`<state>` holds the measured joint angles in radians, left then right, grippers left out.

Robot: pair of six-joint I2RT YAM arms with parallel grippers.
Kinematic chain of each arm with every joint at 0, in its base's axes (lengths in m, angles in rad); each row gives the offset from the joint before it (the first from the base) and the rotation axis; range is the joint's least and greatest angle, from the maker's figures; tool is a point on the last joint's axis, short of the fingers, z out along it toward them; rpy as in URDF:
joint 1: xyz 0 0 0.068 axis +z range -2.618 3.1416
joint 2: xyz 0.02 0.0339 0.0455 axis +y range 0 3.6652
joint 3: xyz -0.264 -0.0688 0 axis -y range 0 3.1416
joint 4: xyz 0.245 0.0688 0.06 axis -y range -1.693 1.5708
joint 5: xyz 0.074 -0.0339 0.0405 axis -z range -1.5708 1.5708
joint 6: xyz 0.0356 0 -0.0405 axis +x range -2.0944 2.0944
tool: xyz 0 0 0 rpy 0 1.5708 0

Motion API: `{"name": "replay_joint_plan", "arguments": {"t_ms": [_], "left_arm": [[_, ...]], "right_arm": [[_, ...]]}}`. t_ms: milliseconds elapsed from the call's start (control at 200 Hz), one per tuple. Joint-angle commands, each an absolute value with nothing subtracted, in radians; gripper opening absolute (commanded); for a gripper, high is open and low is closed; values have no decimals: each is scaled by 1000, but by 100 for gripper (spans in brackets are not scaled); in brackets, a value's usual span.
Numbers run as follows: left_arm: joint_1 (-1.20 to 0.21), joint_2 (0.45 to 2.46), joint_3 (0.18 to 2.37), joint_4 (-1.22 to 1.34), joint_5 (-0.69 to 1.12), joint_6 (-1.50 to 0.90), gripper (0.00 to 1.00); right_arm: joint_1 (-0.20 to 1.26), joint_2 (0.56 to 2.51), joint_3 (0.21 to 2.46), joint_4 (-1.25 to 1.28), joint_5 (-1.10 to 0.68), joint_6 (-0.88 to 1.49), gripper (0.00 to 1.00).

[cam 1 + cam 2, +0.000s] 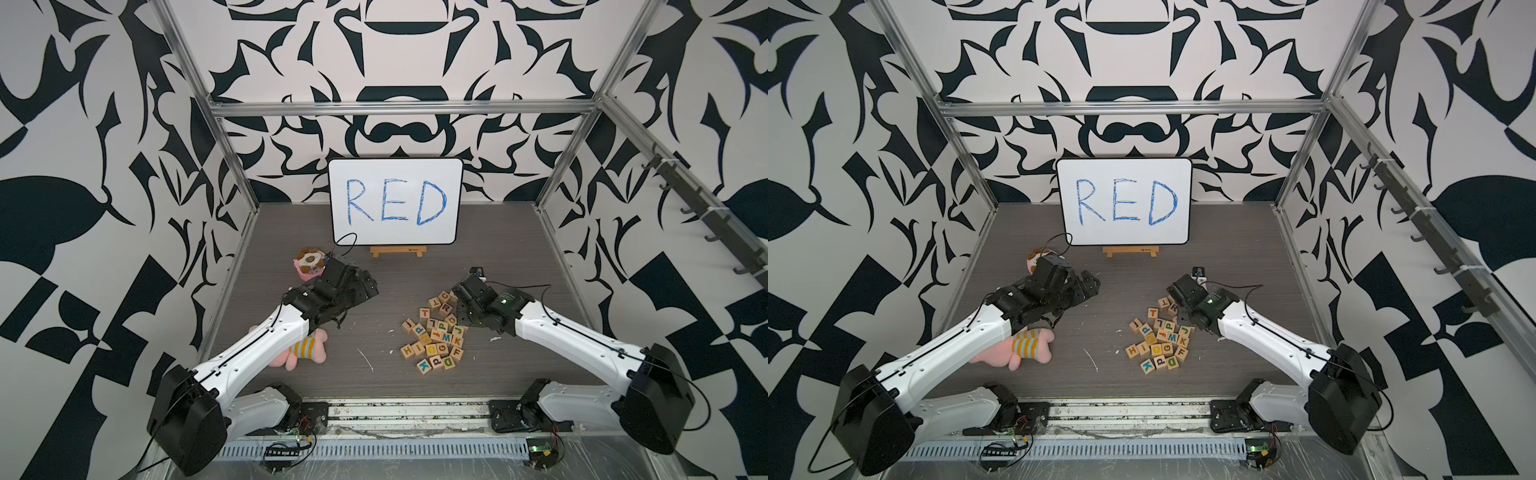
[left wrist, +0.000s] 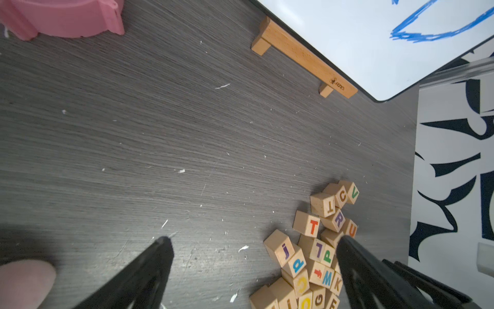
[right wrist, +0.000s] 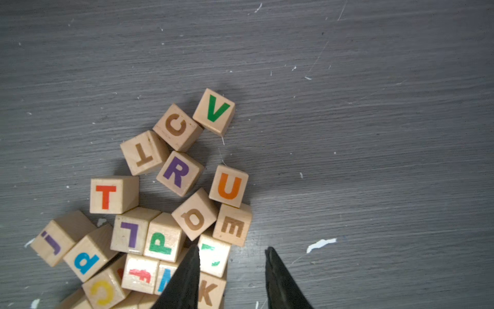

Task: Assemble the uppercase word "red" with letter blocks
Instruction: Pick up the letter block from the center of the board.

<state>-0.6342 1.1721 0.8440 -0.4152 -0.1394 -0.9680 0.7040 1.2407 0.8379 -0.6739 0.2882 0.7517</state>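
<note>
Meanwhile the letter blocks (image 1: 436,336) lie in one loose pile on the dark table (image 1: 498,257). The pile sits in front of the whiteboard (image 1: 395,199), off the end that bears the handwritten D, and is seen in both top views.

No row of R, E and D has been set out. The R block (image 3: 179,172), printed in purple, sits at the side of the pile nearest the whiteboard, touching a brown T and a brown C. The E block (image 3: 232,226) shows a brown E turned on its side and lies just beside an orange U. The D block (image 1: 448,362), in green, is at the edge of the pile farthest from the whiteboard.

The right gripper (image 3: 232,248) hangs low at the pile's outer edge. Its fingers (image 3: 187,278) are parted and pinch nothing. One tip is over a block with green print and the other is over bare table, with the E block just ahead of them.

The left gripper (image 2: 254,239) is in front of the whiteboard's R end, well apart from the pile. Its fingers (image 2: 144,270) are spread wide and hold nothing.

A wooden stand (image 1: 398,251) props up the whiteboard. A pink cup-like toy (image 1: 308,266) sits near the whiteboard's R corner. A pink striped plush (image 1: 301,349) lies farther from the whiteboard, under the left arm.
</note>
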Motion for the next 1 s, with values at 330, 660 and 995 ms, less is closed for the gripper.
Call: {"name": "replay_joint_plan", "arguments": {"t_ms": [330,660,995], "left_arm": [[-637,1199,806,-330,-104,-1005,97],[-637,1167,769,-351,-128,-1045,97],[-637,1147,761,-356,-145,-1048,97]], "right_arm": [[706,1430,965,-552,301,832,39],[710,1504,967,-553,315,956,37],[721,1558,984,-553,303,1007,37]]}}
